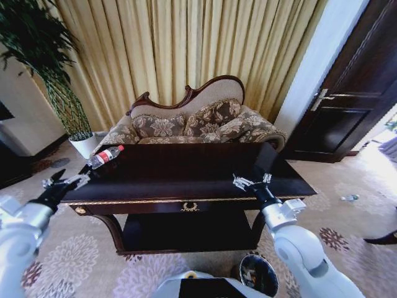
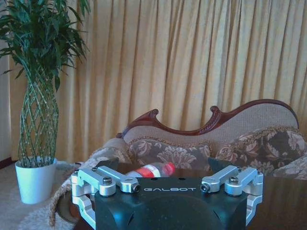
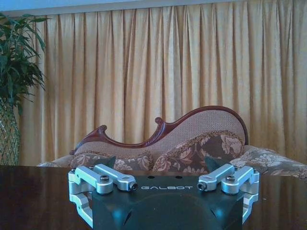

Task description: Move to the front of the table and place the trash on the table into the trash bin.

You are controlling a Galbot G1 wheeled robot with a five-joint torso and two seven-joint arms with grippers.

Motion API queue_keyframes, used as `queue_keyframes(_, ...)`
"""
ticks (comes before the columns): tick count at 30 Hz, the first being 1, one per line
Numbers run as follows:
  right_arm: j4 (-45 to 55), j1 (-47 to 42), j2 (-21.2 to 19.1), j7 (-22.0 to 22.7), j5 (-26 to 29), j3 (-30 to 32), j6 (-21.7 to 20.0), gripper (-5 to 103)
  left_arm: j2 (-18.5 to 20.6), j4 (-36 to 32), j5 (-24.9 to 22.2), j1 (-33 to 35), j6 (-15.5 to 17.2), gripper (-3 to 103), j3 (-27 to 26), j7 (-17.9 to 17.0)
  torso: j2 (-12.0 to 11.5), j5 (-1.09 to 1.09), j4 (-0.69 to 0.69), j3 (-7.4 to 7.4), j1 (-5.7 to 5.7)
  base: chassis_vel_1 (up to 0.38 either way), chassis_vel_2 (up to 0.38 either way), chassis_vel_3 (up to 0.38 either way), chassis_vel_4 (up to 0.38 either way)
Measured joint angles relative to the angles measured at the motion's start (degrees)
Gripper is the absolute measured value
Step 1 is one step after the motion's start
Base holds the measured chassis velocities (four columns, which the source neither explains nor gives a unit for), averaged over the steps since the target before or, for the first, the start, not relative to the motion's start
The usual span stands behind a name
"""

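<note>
Table: bottle lay at far left corner. Left gripper and right gripper hovered wide, empty. Bin below.

"GALBOT" in light caps on black body of left gripper, same "GALBOT" on right gripper, bottle label txt unreadable

Daylit, glare on table, fisheye edges, wrist views soft.
</note>
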Motion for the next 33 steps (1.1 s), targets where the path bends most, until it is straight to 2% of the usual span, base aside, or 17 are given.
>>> queue_keyframes(5,-0.2,-0.5,0.1,0.0,-0.5,0.1,0.3,100,4.3,4.9,-1.3,-2.0,0.0,100,0.0,0.3,0.0,0.0,0.01,0.0,0.0,0.0,0.0,0.0,0.0)
queue_keyframes(11,-0.4,-0.6,0.2,0.1,-0.6,0.1,0.3,100,7.2,9.5,-3.8,-4.6,0.0,100,1.2,0.5,0.0,-0.01,0.01,0.0,0.0,0.0,0.0,0.0,0.0)
queue_keyframes(15,-0.5,-0.6,0.0,0.3,-0.6,0.4,0.3,100,10.1,13.5,-4.5,-7.3,-0.4,100,2.8,2.1,0.0,-0.01,0.02,0.0,0.0,0.0,0.0,0.0,0.0)
queue_keyframes(16,-0.5,-0.8,-0.1,0.6,-0.6,0.6,0.3,100,12.0,15.6,-4.8,-8.5,-0.9,100,3.8,3.2,0.0,0.0,0.0,0.0,0.0,0.0,0.0,0.0,0.0)
queue_keyframes(17,-0.5,-0.8,-0.1,0.6,-0.6,0.6,0.3,100,12.0,15.6,-4.8,-8.5,-0.9,100,3.8,3.2,0.0,0.0,0.0,0.0,0.0,0.0,0.0,0.0,0.0)
queue_keyframes(19,-0.5,-1.3,-0.2,1.0,-0.5,0.9,0.3,100,15.3,19.3,-4.9,-10.2,-1.7,100,5.9,4.5,0.0,0.0,-0.01,0.0,0.0,0.0,0.0,0.0,0.0)
queue_keyframes(27,-0.1,-2.1,-0.6,1.4,-0.4,1.6,0.3,100,19.8,24.9,-5.6,-11.4,-2.8,100,8.2,7.0,0.0,0.0,0.0,0.0,0.0,0.0,0.0,0.0,0.0)
queue_keyframes(31,0.0,-2.2,-1.3,1.6,-0.3,1.7,0.4,100,21.7,28.0,-7.2,-12.2,-3.0,100,9.6,8.2,0.0,0.0,0.02,0.0,0.0,0.0,0.0,0.0,0.0)
queue_keyframes(33,0.0,-1.9,-1.6,1.6,-0.2,1.6,0.4,100,23.4,30.6,-9.6,-13.7,-2.8,100,11.8,8.5,0.0,0.0,0.0,0.0,0.0,0.0,0.0,0.0,0.0)
